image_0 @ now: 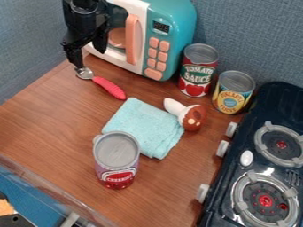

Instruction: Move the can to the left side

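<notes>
The gripper (89, 55) hangs at the upper left in front of the toy microwave, its two fingers apart with nothing held between them. One fingertip is close to the metal end of a red-handled utensil. A can with a cherry label (116, 162) stands upright in the lower middle, against the near edge of a light blue cloth and well away from the gripper. Two more cans stand upright at the back right: a red tomato sauce can (197, 71) and a yellow pineapple can (232, 93).
The teal and white microwave (172, 20) stands at the back. The red-handled utensil (109, 87) lies in front of it. A brown and white toy mushroom (193, 117) touches the folded cloth (148, 126). A dark toy stove (239, 164) occupies the right side of the wooden surface (53, 119).
</notes>
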You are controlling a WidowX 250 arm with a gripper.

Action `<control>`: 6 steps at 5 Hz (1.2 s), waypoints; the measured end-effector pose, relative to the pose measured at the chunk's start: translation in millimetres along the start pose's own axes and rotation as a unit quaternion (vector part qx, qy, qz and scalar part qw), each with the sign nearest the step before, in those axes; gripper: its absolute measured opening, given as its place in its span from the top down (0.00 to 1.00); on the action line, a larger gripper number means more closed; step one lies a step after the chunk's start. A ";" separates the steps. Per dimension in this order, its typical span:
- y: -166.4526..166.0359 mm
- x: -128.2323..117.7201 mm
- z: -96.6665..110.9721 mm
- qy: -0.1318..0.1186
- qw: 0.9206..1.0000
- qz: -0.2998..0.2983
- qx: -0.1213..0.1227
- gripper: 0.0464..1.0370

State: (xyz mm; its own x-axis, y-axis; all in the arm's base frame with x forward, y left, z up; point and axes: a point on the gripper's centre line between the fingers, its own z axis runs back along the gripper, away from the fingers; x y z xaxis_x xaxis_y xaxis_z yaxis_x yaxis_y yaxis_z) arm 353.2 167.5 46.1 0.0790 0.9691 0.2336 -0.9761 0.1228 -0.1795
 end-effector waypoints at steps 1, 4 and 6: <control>7.1 -7.3 -12.7 0.014 1.000 0.000 0.017 0.04; 38.4 -31.5 56.4 0.029 0.999 0.009 -0.030 0.04; 69.9 -112.1 110.3 0.050 0.997 -0.012 -0.053 0.04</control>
State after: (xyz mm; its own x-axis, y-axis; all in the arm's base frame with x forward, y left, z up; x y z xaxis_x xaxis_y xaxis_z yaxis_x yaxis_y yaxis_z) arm 253.8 43.8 112.8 0.1267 0.9816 0.1432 -0.9475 0.1625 -0.2755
